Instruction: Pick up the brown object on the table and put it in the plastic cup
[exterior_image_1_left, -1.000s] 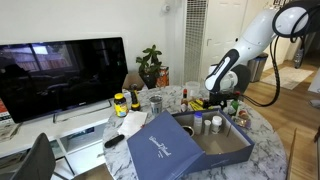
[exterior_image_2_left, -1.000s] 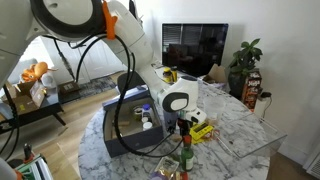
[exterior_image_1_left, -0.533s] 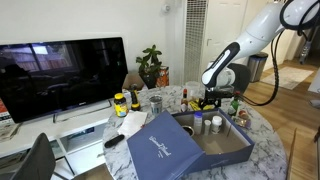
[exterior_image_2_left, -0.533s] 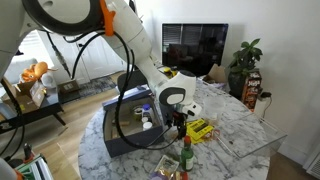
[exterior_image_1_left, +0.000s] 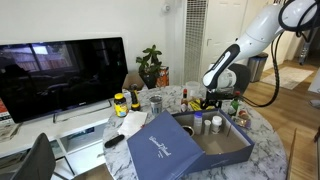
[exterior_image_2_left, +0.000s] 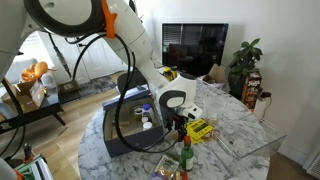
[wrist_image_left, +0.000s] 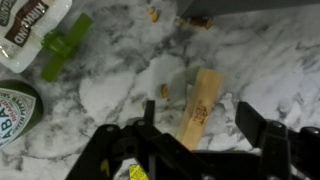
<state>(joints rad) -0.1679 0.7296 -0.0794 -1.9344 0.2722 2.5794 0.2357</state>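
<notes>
One pale brown, flat wooden block (wrist_image_left: 199, 98) is seen in the wrist view, lying on the white marble tabletop (wrist_image_left: 120, 85) with its long side slightly tilted. Its lower end is placed between the two black fingers (wrist_image_left: 262, 135) of the hand (wrist_image_left: 200, 140). The fingers are spread wide on either side of the block, and no contact with it can be made out. The block cannot be picked out in the exterior views.

A few small brown crumbs are seen on the marble around the block. One green plastic piece (wrist_image_left: 62, 48), one white labelled pouch (wrist_image_left: 30, 18) and one dark green glass bottle (wrist_image_left: 14, 108) are seen well apart from it.

One clear plastic cup (exterior_image_1_left: 155, 102) is seen in an exterior view, standing on the tabletop well away from the hand (exterior_image_1_left: 212, 101). One open dark blue box (exterior_image_1_left: 215, 145) is set on the other side of the hand.

The single white arm (exterior_image_1_left: 255, 40) is bent downward over the tabletop in both exterior views, with the hand (exterior_image_2_left: 180, 122) pointed straight down, close to the surface, beside a yellow packet (exterior_image_2_left: 201, 128).
</notes>
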